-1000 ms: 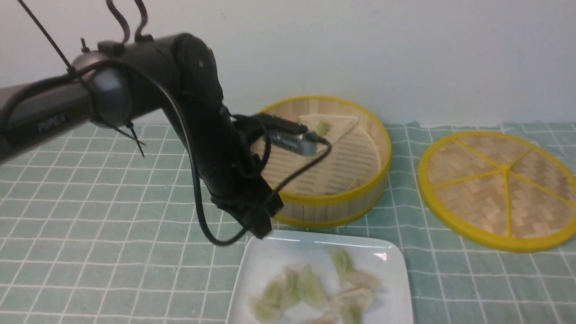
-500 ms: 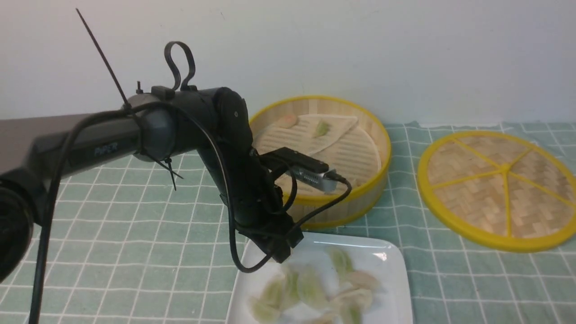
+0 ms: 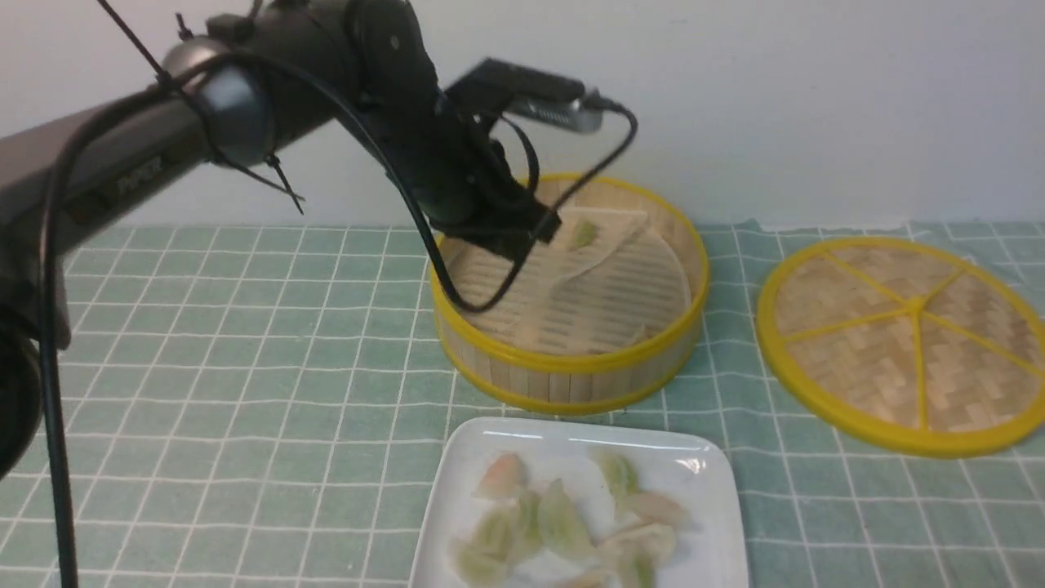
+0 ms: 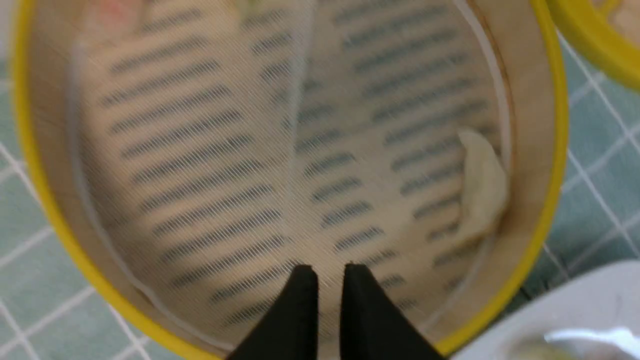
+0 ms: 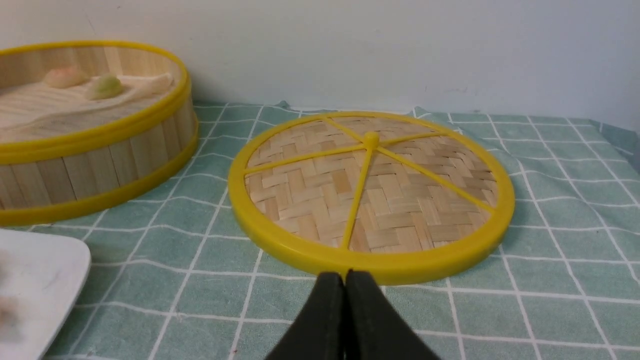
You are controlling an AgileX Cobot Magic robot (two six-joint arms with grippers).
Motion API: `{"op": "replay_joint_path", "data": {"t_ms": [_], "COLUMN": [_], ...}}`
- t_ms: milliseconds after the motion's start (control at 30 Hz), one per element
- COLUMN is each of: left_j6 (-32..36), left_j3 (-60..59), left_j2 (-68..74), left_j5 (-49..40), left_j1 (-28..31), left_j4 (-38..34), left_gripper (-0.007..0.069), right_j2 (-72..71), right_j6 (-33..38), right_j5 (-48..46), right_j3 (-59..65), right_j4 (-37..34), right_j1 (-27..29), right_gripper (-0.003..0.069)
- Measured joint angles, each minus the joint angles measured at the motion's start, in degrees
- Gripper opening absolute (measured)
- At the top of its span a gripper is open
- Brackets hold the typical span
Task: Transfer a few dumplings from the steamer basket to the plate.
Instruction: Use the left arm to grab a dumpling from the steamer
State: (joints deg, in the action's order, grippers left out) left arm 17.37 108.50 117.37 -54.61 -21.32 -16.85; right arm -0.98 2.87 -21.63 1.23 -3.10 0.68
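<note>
The steamer basket (image 3: 571,371) stands behind the plate (image 3: 718,490). My left gripper (image 3: 540,235) hangs over the basket's inside, its jaws shut to a thin slit with nothing between them (image 4: 329,272). In the basket lie a green dumpling (image 3: 583,234), a pink dumpling (image 5: 65,76) and a pale dumpling (image 4: 480,185) by the wall. Several dumplings lie on the plate, a pink one (image 3: 500,475) at its left. My right gripper (image 5: 345,275) is shut and empty, low over the cloth.
A flat woven lid (image 3: 906,343) with yellow spokes lies right of the basket, just ahead of my right gripper. A green checked cloth (image 3: 204,367) covers the table. A pale wall stands close behind the basket.
My left arm dipped over the plate, then rose and swung back over the basket. A pink dumpling now lies on the plate where the gripper was. The jaws have closed.
</note>
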Motion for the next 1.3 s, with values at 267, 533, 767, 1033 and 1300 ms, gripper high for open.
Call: {"op": "replay_joint_path", "data": {"t_ms": [267,533,767,1033,1300], "left_j6": [9.6,17.0,22.5,35.8,42.5], "left_j3": [22.2,36.9,37.3,37.5,37.5], "left_j2": [16.0,29.0,33.5,35.2,37.1], "left_j5": [-6.1,-6.2,-4.0,-0.3,4.1], "left_j1": [2.6,2.4,2.4,2.4,2.4], "left_j4": [-7.6,-10.6,-11.1,-12.4,-12.6], "left_gripper": [-0.0006,0.0027,0.0197,0.0424,0.0438], "right_j2": [0.0,0.0,0.0,0.0,0.0], "right_j6": [0.2,0.5,0.6,0.6,0.6], "right_j5": [0.0,0.0,0.0,0.0,0.0], "right_j3": [0.0,0.0,0.0,0.0,0.0], "right_j4": [0.0,0.0,0.0,0.0,0.0], "right_j1": [0.0,0.0,0.0,0.0,0.0], "right_gripper": [-0.0015,-0.0015,-0.0015,-0.0015,-0.0015]}}
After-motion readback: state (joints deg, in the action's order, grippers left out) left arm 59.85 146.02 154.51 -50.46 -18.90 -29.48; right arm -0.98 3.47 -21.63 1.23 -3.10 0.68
